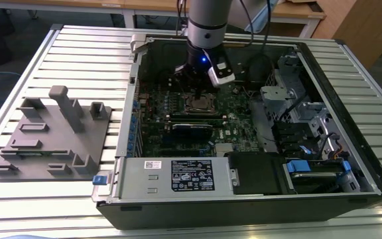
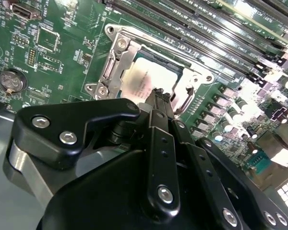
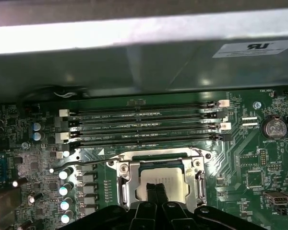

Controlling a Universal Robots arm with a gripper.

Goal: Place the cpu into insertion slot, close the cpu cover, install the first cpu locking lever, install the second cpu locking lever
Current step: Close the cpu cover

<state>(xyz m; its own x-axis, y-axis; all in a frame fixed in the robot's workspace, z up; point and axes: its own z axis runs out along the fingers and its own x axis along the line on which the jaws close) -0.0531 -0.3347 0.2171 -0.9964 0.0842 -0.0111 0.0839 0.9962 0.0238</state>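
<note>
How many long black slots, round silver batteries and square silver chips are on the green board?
In the first wrist view:
Long narrow black memory slots: 4
Round silver coin battery: 1
Square silver-grey metal cpu: 1
Total: 6

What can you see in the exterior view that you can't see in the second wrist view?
The exterior view adds the big picture: the whole computer case, the grey plastic tray beside it on the slatted table, and the white-and-black label sticker. The second wrist view adds small things up close: a round coin battery and the shiny screws on the gripper. Both show the gripper, jaws together, tip down at the cpu, which sits in the window of the silvery cpu cover.
</note>
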